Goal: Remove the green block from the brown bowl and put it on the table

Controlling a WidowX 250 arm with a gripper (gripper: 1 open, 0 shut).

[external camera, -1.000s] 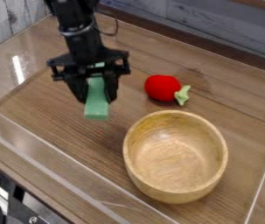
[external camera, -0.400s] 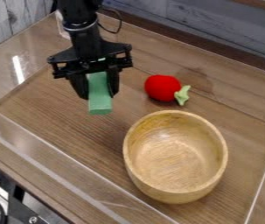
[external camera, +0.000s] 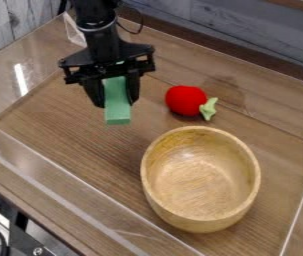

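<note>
My gripper [external camera: 111,88] hangs pointing down over the left part of the table [external camera: 60,140] and is shut on the green block [external camera: 118,104], a light green bar that dangles upright from its fingers with the lower end close to the tabletop. The brown bowl [external camera: 201,176] stands empty to the right and nearer the camera, apart from the gripper.
A red round toy fruit with a green stem [external camera: 186,99] lies just right of the gripper, behind the bowl. Clear acrylic walls [external camera: 34,175] run around the table edges.
The gripper has rolled a little about its vertical line, and the block has swung slightly to the right with it. The bowl and fruit have not moved.
</note>
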